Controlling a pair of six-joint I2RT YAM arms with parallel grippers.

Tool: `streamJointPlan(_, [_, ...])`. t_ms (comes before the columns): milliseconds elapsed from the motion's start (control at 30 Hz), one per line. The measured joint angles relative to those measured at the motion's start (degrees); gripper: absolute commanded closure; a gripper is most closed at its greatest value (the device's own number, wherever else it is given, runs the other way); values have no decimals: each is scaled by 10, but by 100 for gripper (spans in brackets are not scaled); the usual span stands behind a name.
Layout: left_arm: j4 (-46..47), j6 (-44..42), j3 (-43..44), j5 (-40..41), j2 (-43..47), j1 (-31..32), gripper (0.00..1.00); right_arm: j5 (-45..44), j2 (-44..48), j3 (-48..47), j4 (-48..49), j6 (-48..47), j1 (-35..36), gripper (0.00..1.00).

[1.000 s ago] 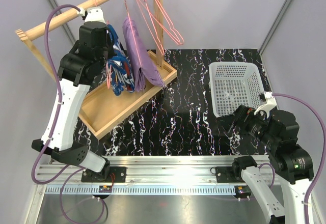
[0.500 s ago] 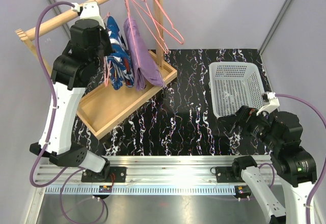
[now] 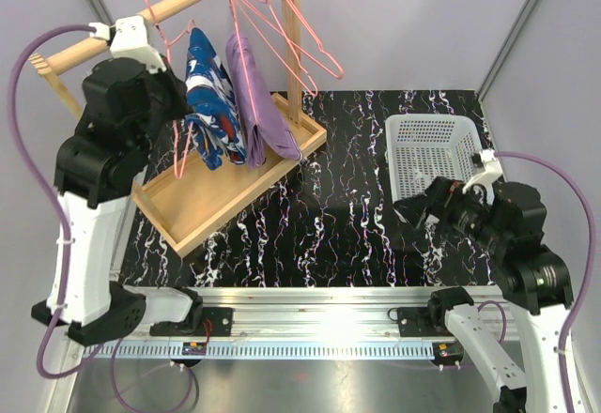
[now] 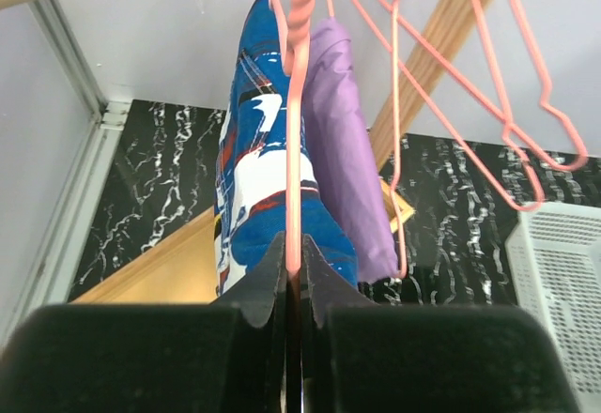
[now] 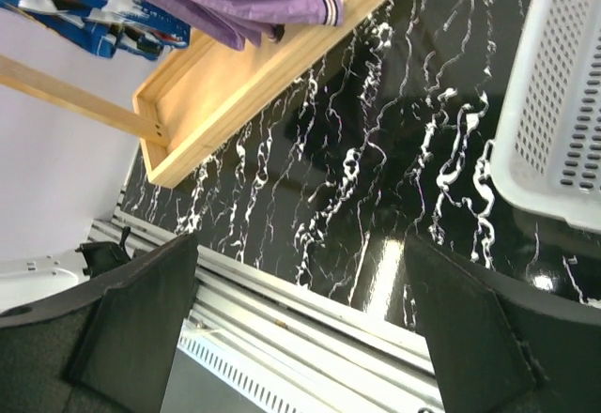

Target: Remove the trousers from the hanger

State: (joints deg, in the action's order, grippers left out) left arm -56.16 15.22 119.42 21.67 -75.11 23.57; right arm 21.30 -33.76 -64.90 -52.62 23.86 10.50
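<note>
Left gripper (image 4: 292, 267): jaws pressed shut on the thin wire of a pink hanger (image 4: 296, 150), raised at about 10 o'clock in the top view.
Held hanger: it runs upright from the fingertips, with its hook at the wooden rail (image 3: 103, 39); whether the hook rests on the rail cannot be told.
Blue shorts (image 3: 208, 103): dark blue with white and red splashes, they hang below the rail at about 11 o'clock, just at the held hanger's 3 o'clock side. In the left wrist view the wire crosses in front of them. They hang on this hanger.
Purple shorts (image 3: 252, 94): plain lilac, touching the blue pair on its 3 o'clock side, lower end hanging over the wooden tray (image 3: 207, 206).
Empty hangers (image 3: 291, 38): pink wire, on the rail toward 12 o'clock, beside the purple pair.
Right gripper (image 5: 310, 328): fingers spread wide with nothing between them, held above the black marbled table (image 3: 347, 197) at about 4 o'clock.
White basket (image 3: 437, 164): on the table at 3 o'clock, just beyond the right gripper, well apart from the shorts.
</note>
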Motion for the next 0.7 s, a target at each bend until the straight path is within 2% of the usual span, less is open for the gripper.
streamJointPlan(200, [-13,18,-23,-24,64,1,100,40,-52,19,107,-6,0,1])
streamJointPlan(400, [-35,47,-72,-42,129,2,100,147,-121,12,229,8,0,1])
streamJointPlan(500, [-59,63,-122,-59,177,2,100,178,-162,-6,260,16,5,1])
streamJointPlan(567, [-82,71,-158,-77,210,2,100,176,-187,-26,262,12,21,1])
streamJointPlan(700, [-119,87,-232,-130,272,2,100,109,-222,-70,247,-21,141,1])
